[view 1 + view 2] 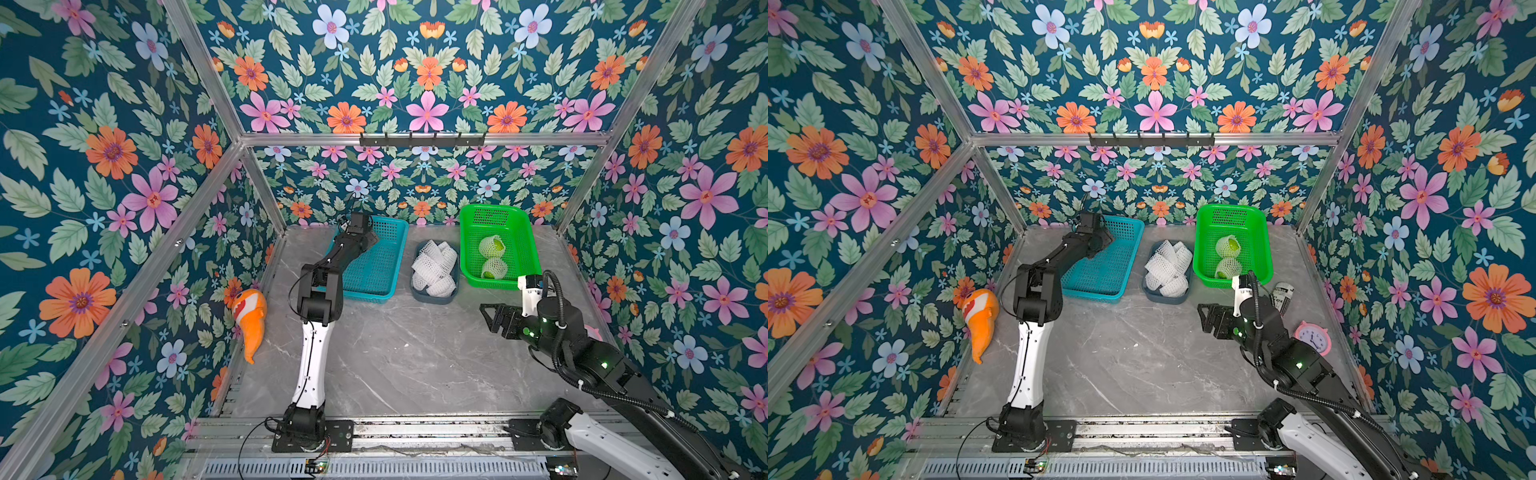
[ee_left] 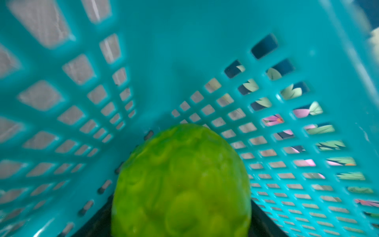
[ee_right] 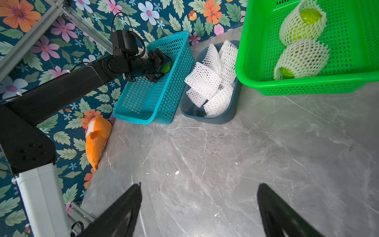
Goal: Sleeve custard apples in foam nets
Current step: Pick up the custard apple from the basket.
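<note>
A bare, bumpy green custard apple [image 2: 180, 180] sits in the far corner of the teal basket [image 1: 374, 270]. My left gripper [image 1: 370, 239] reaches into that corner, and its dark fingers press the fruit's two sides in the left wrist view. The right wrist view shows the same fruit [image 3: 166, 67] between those fingers. Two custard apples in white foam nets [image 1: 491, 246] [image 1: 494, 268] lie in the green basket [image 1: 494, 284]. Several loose foam nets [image 1: 434, 266] fill a dark-blue tray [image 1: 432, 300]. My right gripper [image 1: 488, 318] hovers open over bare table, holding nothing.
An orange clownfish plush [image 1: 249, 320] leans on the left wall. A pink alarm clock [image 1: 1312, 337] and a printed can [image 1: 1283, 297] stand by the right wall behind my right arm. The two baskets and the tray line the back of the grey marble table [image 1: 407, 365].
</note>
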Controlling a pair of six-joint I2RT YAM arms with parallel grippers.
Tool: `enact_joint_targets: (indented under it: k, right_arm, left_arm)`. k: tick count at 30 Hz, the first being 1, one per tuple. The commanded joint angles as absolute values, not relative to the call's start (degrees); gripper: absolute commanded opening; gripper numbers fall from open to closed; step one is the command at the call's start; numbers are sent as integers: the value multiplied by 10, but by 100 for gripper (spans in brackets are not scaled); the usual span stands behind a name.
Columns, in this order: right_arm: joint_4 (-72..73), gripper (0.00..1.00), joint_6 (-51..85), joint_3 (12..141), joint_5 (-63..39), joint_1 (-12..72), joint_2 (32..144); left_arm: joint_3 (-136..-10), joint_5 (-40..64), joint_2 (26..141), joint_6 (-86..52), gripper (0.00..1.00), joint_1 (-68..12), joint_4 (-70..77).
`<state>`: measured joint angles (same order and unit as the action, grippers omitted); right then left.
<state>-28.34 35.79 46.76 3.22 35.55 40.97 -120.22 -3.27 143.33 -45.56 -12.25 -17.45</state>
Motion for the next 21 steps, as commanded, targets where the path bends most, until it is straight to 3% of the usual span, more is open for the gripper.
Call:
enact_joint_targets:
  k: [1,4,6,8,21]
  right_arm:
    - [-275,89,366,466,39,356,409]
    - [-270,89,370,465,35,356,411]
    - [-267,88,372,463,33,356,413]
    - [-264,88,374,460,32,356,414]
    - [-239,88,376,448,19,356,421]
  left_arm:
    - [-1198,-27,1429,-453,79,-119,-164]
    - [-1190,-30,1421,-444,70,-116,-162]
    - [-1188,-31,1416,-440,69,-115,-162]
    - [-1185,-23,1412,-438,61,-114,-159]
    - [-1081,7,1312,-452,63,-124,-119]
